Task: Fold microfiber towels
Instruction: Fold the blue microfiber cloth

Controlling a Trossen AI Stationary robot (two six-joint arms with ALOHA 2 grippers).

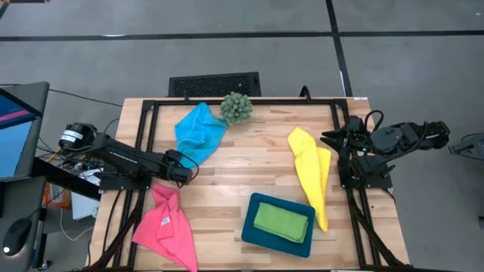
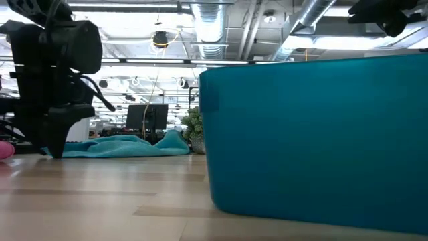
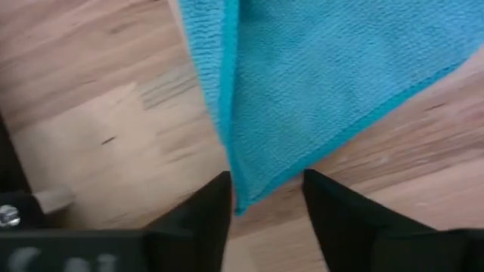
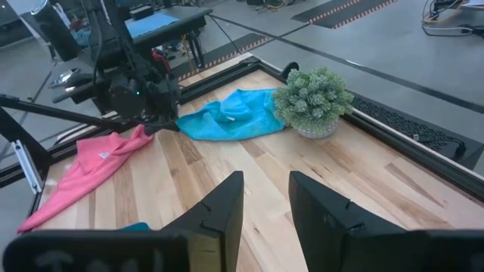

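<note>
The blue towel (image 1: pixel 198 134) lies spread just ahead of the left gripper (image 3: pixel 266 198) — its lower corner sits between the fingers (image 3: pixel 208 211), which are parted but closing on it. The right gripper (image 4: pixel 266 198) waits far off, fingers apart, empty.

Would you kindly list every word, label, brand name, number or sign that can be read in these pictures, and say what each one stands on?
None: no text can be read in any view.
Blue towel, yellow towel, green towel: plain, no labels showing.
Pink towel: a small white label, too small to read.
Teal tray: no marking visible.
Screen beside the table: only colour blocks, nothing legible.
Monitors in the room behind: too small to read.
</note>
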